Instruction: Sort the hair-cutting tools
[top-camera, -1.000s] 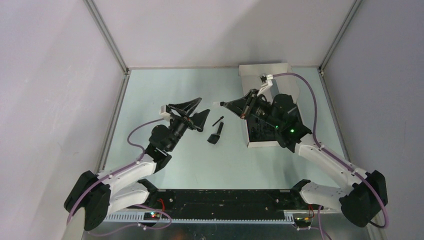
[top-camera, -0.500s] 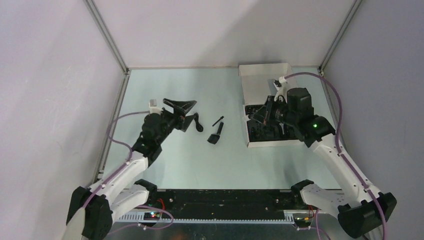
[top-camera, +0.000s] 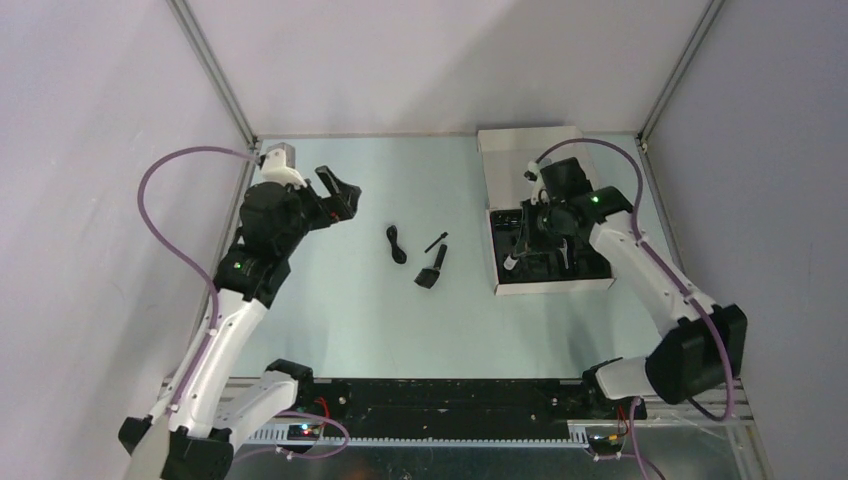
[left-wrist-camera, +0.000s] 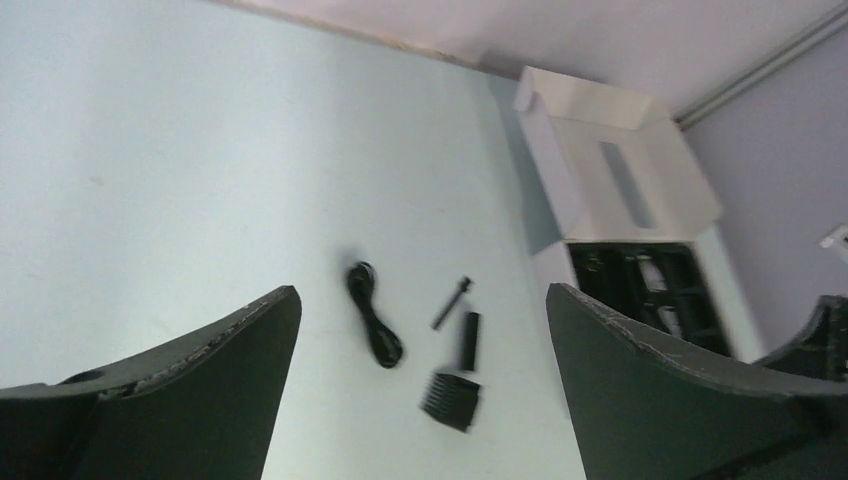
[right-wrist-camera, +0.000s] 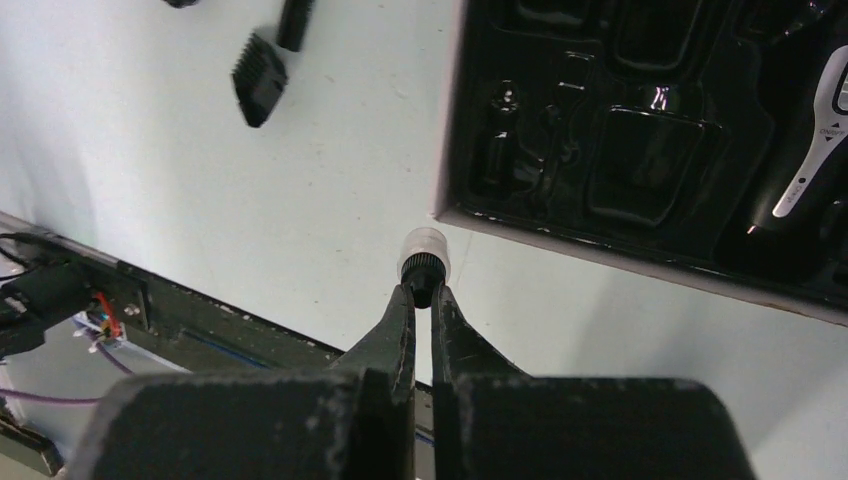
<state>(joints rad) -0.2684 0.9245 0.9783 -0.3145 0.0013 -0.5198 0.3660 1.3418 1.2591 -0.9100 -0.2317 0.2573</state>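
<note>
A black coiled cord (top-camera: 397, 244), a thin black stick-brush (top-camera: 435, 243) and a black comb attachment (top-camera: 431, 271) lie on the table's middle. My left gripper (top-camera: 335, 195) is open and empty, raised at the left, well away from them. Its view shows the cord (left-wrist-camera: 372, 315), stick-brush (left-wrist-camera: 451, 302) and comb attachment (left-wrist-camera: 455, 385) between its fingers (left-wrist-camera: 200, 400). My right gripper (right-wrist-camera: 422, 290) is shut on a small black piece with a clear cap (right-wrist-camera: 424, 258), by the near-left corner of the black tray (right-wrist-camera: 640, 130). The silver-and-black clipper (right-wrist-camera: 815, 150) lies in the tray.
The white cardboard box (top-camera: 530, 150) stands open at the back right with the black moulded tray (top-camera: 550, 265) in it. The arms' black base rail (top-camera: 450, 395) runs along the near edge. Metal frame posts stand at the back corners.
My left arm has drawn back to the left, leaving the cord on the table. My right arm has swung from the table's middle to the tray, still gripping the small capped piece.
</note>
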